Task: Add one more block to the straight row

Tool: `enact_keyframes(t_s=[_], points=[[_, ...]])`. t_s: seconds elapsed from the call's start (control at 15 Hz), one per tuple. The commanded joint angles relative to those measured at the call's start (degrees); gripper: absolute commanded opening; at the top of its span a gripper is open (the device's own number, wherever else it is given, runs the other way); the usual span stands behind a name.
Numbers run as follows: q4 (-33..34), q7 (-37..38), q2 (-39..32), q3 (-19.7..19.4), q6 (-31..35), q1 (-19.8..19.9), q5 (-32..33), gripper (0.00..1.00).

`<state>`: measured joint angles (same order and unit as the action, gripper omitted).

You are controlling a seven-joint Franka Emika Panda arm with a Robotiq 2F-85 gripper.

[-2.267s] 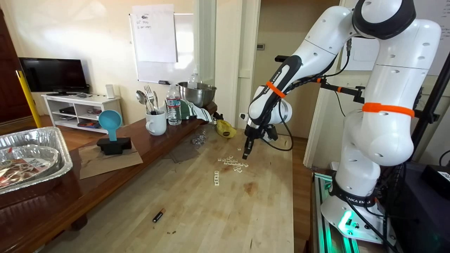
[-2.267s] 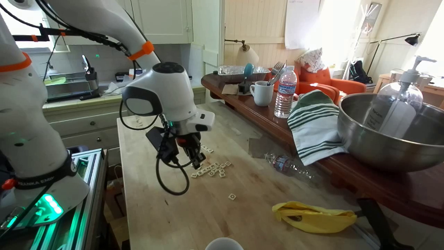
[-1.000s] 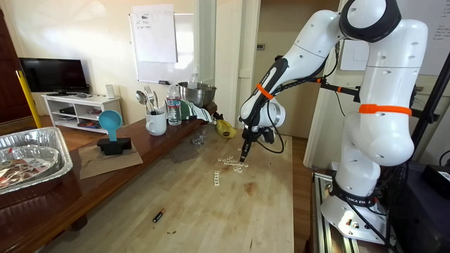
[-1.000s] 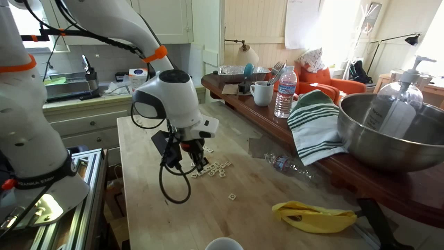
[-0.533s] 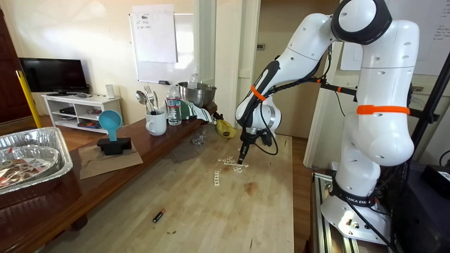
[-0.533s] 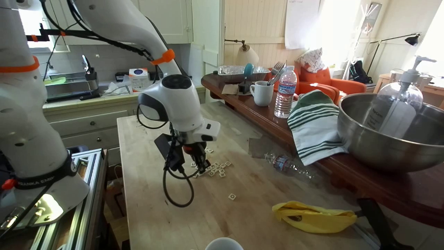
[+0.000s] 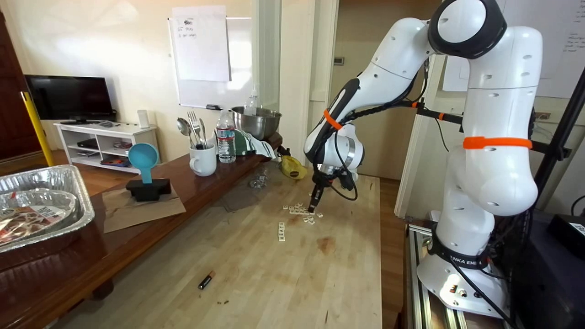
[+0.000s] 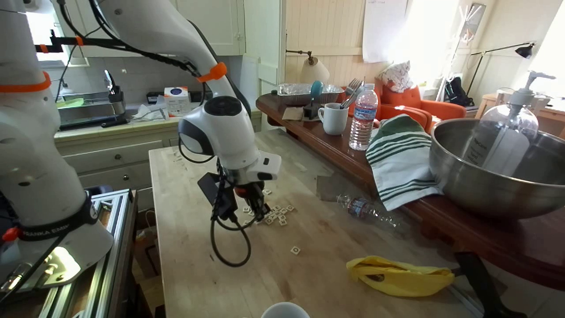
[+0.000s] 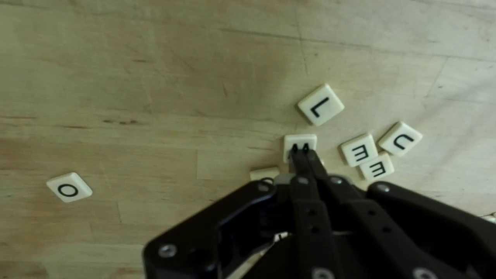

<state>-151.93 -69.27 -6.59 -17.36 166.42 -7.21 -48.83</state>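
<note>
The straight row is a short line of tiny pale letter tiles on the wooden table; in an exterior view one end of it shows behind my gripper. A loose cluster of similar tiles lies beside the row. My gripper points down into this cluster. In the wrist view my gripper has its fingertips together, over a pale tile whose face they partly cover. I see no tile held between them. An L tile, E and U tiles, and a lone O tile lie around.
A battery lies on the table. A yellow bag, a plastic bottle and a white cup rim are on it too. A raised dark wooden ledge holds the white mug, a water bottle and a steel bowl.
The arm has reached forward and the gripper has come down into the loose tile cluster; over the last half second it moved only slightly. The straight row has not moved.
</note>
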Motion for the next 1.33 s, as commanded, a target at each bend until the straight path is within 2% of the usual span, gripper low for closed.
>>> enact_keyframes(t_s=[0.0,0.33,0.73,1.07,1.13,1.27], points=[[-1.52,-6.34,-1.67,0.38,1.42,1.51,-3.53,0.00],[-2.75,-11.79,-0.92,-0.06,1.16,3.45,-5.36,0.00],[-6.11,-18.38,0.77,-0.87,-0.74,4.93,-1.23,0.00],[-9.04,-22.98,3.21,-0.74,-0.86,4.97,-2.74,0.00],[-5.44,-24.72,-0.32,-0.89,-1.89,4.87,-4.87,0.00],[-5.54,-25.30,-0.35,-0.75,-2.15,4.70,-5.90,0.00]])
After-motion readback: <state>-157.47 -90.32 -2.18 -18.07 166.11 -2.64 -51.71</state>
